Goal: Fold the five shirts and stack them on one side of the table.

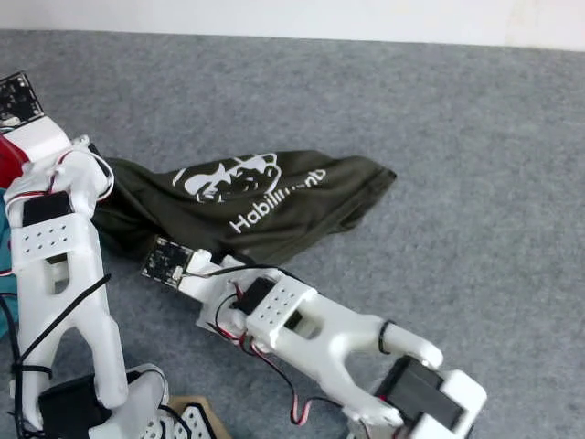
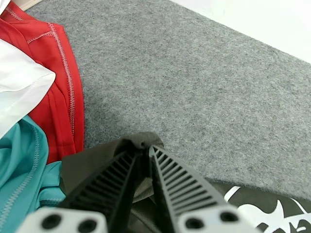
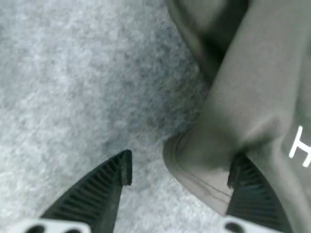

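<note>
Grey felt table point(image 1: 457, 137). Dark shirt point(image 1: 274, 206) laid crumpled toward left edge, print up, not yet folded. Red shirt point(image 2: 58, 92), white shirt point(image 2: 19, 87) and teal shirt point(image 2: 19, 165) heaped at left edge, kept clear of folding area. Left gripper point(image 2: 143, 148) clamped on dark shirt's bunched end, presumably to anchor it. Right gripper point(image 3: 177, 170) held apart, straddling near hem, judged set for pinch.

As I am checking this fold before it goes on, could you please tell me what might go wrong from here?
The left gripper is shut on only a small bunch of the dark olive printed fabric shirt, so it might slip when pulled. The right gripper stands open at the shirt's edge; closing may catch one layer or miss. The red fabric shirt and teal fabric shirt lie near the left gripper and could get dragged.
</note>
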Robot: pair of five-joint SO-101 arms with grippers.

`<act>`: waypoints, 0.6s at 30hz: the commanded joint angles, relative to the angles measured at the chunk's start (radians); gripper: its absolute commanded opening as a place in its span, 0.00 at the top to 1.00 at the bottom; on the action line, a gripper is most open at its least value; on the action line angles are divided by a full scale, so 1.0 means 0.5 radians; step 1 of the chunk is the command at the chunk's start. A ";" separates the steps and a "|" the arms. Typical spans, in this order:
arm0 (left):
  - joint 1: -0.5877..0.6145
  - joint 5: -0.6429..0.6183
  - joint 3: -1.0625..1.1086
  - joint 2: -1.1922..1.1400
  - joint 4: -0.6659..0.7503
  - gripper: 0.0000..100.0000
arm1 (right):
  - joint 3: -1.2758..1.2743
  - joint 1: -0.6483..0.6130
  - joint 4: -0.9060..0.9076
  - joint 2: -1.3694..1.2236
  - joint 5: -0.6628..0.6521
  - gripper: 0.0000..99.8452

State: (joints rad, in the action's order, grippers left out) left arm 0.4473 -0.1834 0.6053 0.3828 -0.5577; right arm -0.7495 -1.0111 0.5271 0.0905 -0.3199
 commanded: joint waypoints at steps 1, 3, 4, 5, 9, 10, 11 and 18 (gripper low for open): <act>0.032 -0.018 -0.005 0.048 0.040 0.99 | 0.213 0.075 -0.044 -0.127 0.021 0.69; 0.032 -0.018 -0.005 0.048 0.037 0.99 | 0.321 0.137 -0.044 -0.269 0.021 0.69; 0.032 -0.018 -0.005 0.048 0.037 0.99 | 0.370 0.164 -0.038 -0.333 0.021 0.69; 0.032 -0.018 -0.005 0.048 0.037 0.99 | 0.419 0.195 -0.038 -0.388 0.018 0.69; 0.032 -0.018 0.017 0.048 0.040 0.99 | 0.539 0.293 -0.035 -0.486 0.018 0.84; 0.032 -0.018 0.032 0.048 0.043 0.99 | 0.545 0.305 -0.035 -0.483 0.012 0.87; 0.026 -0.018 0.044 0.048 0.046 0.99 | 0.548 0.318 -0.035 -0.480 0.009 0.91; 0.020 -0.018 0.035 0.063 0.046 0.99 | 0.499 0.450 0.097 -0.192 0.006 0.99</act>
State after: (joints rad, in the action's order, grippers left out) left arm 0.4473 -0.1834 0.6360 0.3828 -0.5547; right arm -0.5178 -0.8255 0.5363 -0.1197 -0.3184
